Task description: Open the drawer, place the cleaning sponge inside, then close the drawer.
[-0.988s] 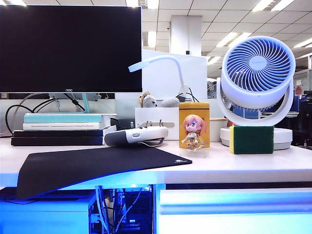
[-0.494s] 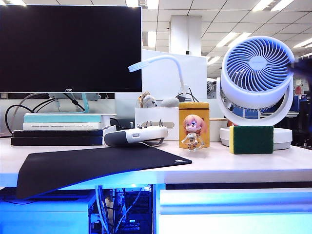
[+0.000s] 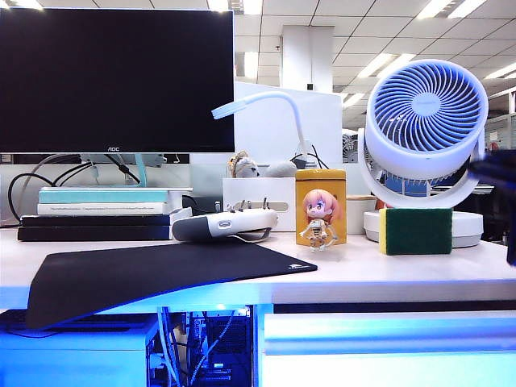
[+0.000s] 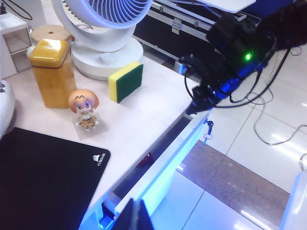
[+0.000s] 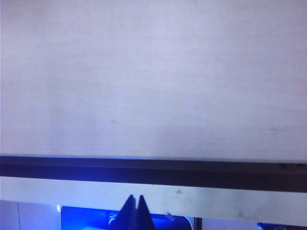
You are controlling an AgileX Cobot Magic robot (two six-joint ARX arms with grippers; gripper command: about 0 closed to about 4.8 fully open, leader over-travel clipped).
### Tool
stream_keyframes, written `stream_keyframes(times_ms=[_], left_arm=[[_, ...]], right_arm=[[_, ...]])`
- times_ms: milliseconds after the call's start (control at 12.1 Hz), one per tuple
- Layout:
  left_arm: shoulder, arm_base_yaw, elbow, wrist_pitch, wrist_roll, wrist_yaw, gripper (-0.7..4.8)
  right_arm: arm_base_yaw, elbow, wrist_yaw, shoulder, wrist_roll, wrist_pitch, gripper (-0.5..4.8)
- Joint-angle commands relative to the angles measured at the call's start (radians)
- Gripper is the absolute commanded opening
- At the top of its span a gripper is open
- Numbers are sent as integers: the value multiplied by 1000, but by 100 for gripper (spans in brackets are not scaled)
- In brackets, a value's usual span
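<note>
The cleaning sponge (image 3: 416, 231), green face and yellow foam, stands on edge on the desk in front of the fan base, and shows in the left wrist view as well (image 4: 126, 81). The drawer (image 3: 387, 347) is the pale front under the desk's right half, with a dark gap along its top (image 4: 163, 175). My right gripper (image 5: 135, 201) is shut and empty, its tips over the drawer front's top edge. In the exterior view its arm (image 3: 501, 171) is a dark blur at the right edge. My left gripper (image 4: 136, 213) is shut and empty, held still high above the level of the desk top.
A yellow tin (image 3: 321, 201) with a small girl figure (image 3: 320, 219) stands left of the sponge. A white fan (image 3: 426, 121) is behind it. A black mouse mat (image 3: 153, 274), a white controller (image 3: 226, 224), stacked books (image 3: 101, 214) and a monitor (image 3: 117, 76) fill the left.
The right arm has come into the exterior view at the right edge and moved downward, blurred. The sponge and the other desk objects have not moved.
</note>
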Motion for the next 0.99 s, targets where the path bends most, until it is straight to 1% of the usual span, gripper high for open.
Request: stream_keyframes(times_ms=[82,412,577,741,988], left_arm=[[-2,0,5,6,8,5,-6],[-2,0,5,6,8,5,-6],[-2,0,5,6,8,5,-6],[-2,0,5,5,8,5,-6],[-2,0,5,5,8,4,-6]], right_arm=[[2,-72,31,13,-5,79,-9],[2,-85,50,66,0,148,-9],[2,-86,52,73,3,156,-9],[2,-86,54,73,7,197,-9],[2,-87,86,111,7,219,-9]])
